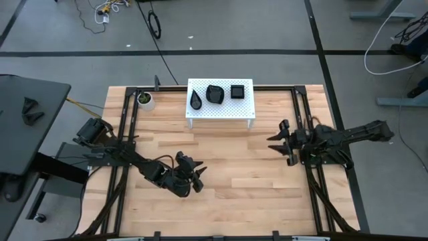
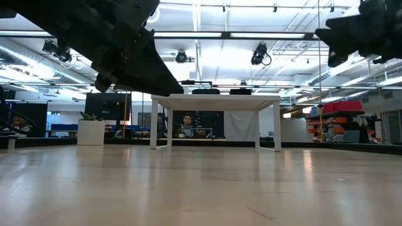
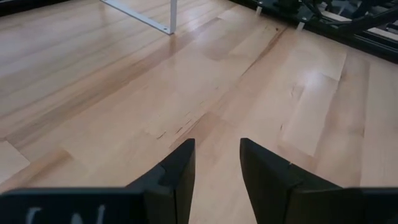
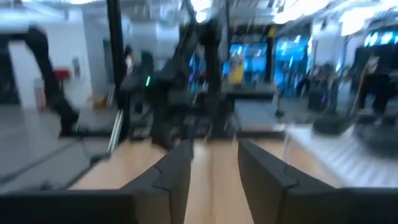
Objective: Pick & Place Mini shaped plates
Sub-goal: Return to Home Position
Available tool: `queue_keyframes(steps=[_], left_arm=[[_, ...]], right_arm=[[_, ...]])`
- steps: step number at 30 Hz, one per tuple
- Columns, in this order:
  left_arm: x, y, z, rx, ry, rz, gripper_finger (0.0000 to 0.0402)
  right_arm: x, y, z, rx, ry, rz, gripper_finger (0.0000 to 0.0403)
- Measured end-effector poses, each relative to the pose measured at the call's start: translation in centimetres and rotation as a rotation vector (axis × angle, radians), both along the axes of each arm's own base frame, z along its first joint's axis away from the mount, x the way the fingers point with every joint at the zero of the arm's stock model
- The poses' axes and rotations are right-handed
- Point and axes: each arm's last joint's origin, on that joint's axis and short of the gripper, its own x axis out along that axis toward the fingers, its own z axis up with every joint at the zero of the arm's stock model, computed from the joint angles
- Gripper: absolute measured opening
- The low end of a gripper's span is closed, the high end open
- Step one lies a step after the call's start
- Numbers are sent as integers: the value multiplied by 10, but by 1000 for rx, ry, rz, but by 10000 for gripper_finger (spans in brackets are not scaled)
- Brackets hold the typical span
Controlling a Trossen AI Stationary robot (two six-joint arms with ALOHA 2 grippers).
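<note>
**Both claws empty, plates lying apart on the shelf**

The left claw is held above the bare wood of the bench. Its two dark fingers are parted by a narrow gap, and nothing is gripped between them. Pale lettering is seen on the claw's body at the edge of the left wrist view, but it is cut off and cannot be read. The right claw is held above the bench near the opposite side and is pointed toward the left claw. Its fingers are likewise set narrowly apart, and nothing is held.

The mini shaped plates are found well apart from both claws, on a white perforated shelf. The shelf stands between the two claws but nearer the bench's far edge. The plates are glossy black and are gathered in a row of three groups. A leaf-shaped group lies toward the left claw's side, a rounded lobed group sits in the middle, and a square group lies toward the right claw's side. A small white cup with a green plant is set near the shelf's end on the left claw's side.
</note>
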Motion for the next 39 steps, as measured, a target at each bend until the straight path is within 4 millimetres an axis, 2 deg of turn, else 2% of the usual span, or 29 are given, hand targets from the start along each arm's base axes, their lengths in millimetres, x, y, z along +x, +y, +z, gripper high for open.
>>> queue_keyframes(steps=[7, 14, 20, 24, 28, 31, 36, 39], left_arm=[[0, -1, 0, -14, 8, -21, 131], [0, -1, 0, -8, 11, -21, 131], [0, -1, 0, 0, 15, -26, 131], [0, -2, -1, 47, 68, -106, 130], [0, 9, 4, 97, 117, -182, 106], [-15, 26, 12, 108, 62, -160, 73], [-74, 59, 15, 88, -73, -189, 14], [-111, 82, 13, 68, -209, -243, 7]], right_arm=[[-14, -6, -2, 56, -2, -25, 135], [-14, -5, -15, 70, 140, 50, 135], [-11, -4, -19, 66, 183, 40, 135], [-10, -4, -19, 67, 185, 40, 135], [-10, -4, -19, 67, 185, 39, 135], [-10, -4, -19, 67, 185, 39, 135], [-10, -4, -19, 67, 184, 37, 135], [-10, -4, -19, 67, 185, 37, 135]])
